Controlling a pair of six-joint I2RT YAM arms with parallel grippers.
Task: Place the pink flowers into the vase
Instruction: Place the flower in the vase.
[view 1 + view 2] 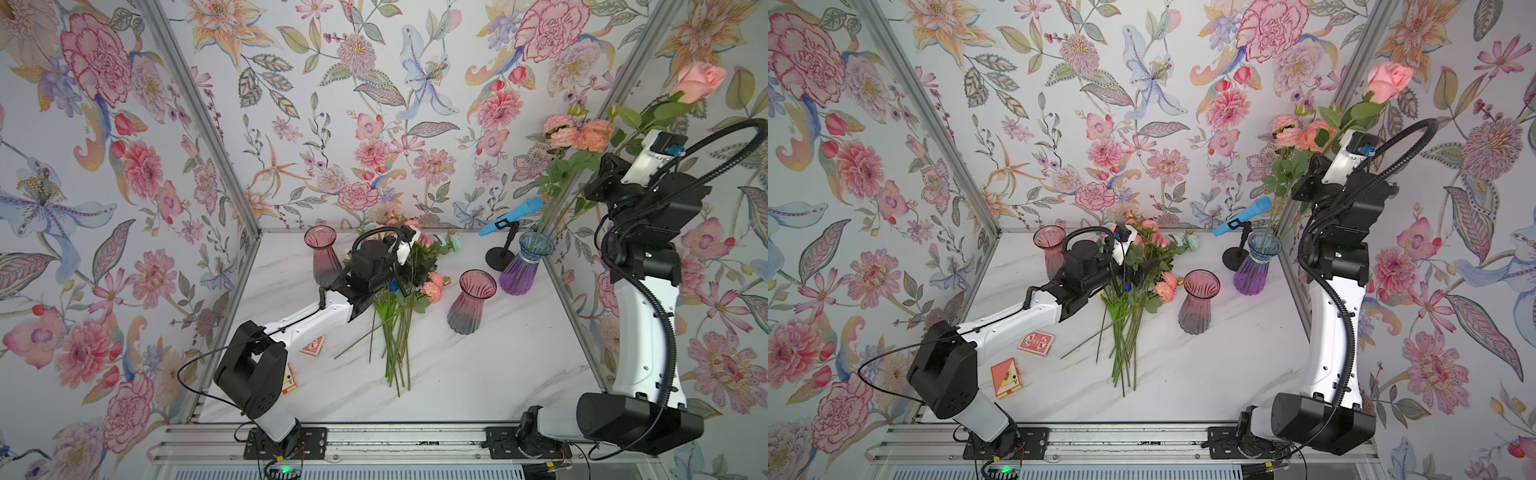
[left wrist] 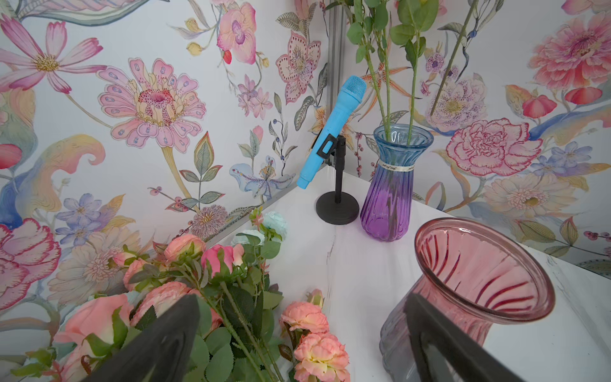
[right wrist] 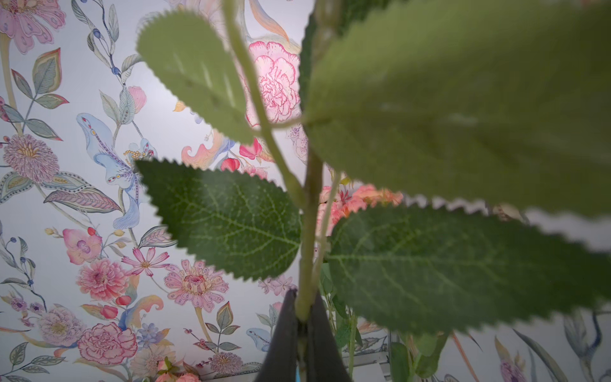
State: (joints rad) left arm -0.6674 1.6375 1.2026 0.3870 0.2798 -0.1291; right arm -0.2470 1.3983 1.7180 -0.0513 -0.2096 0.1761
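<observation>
Alignment decides this step: the right gripper (image 3: 302, 294), clamped on the stem of a pink rose (image 1: 700, 81) high at far right, should steer it straight down into the blue-purple vase (image 1: 528, 266), while the left gripper (image 2: 301, 297) hovers spread wide above the pink flowers (image 1: 434, 284) piled mid-surface.

This is a robot test cell dressed up as a room, not a home. Thin aluminium frame posts (image 1: 203, 124) hold flat panels of flowered wallpaper (image 1: 374, 104) that close round a small white marble-look tabletop (image 1: 478, 374). Well behind the left gripper (image 2: 299, 302), at the open side, both arms are bolted by black base plates (image 1: 316, 442) to a metal rail (image 1: 407, 436), with loose cables and a small green light (image 1: 285, 470) beneath. The goods are props: a toy blue microphone (image 2: 334, 132) on a stand ahead of that gripper, and packs of playing cards (image 1: 1036, 343) back by the arm's elbow.
</observation>
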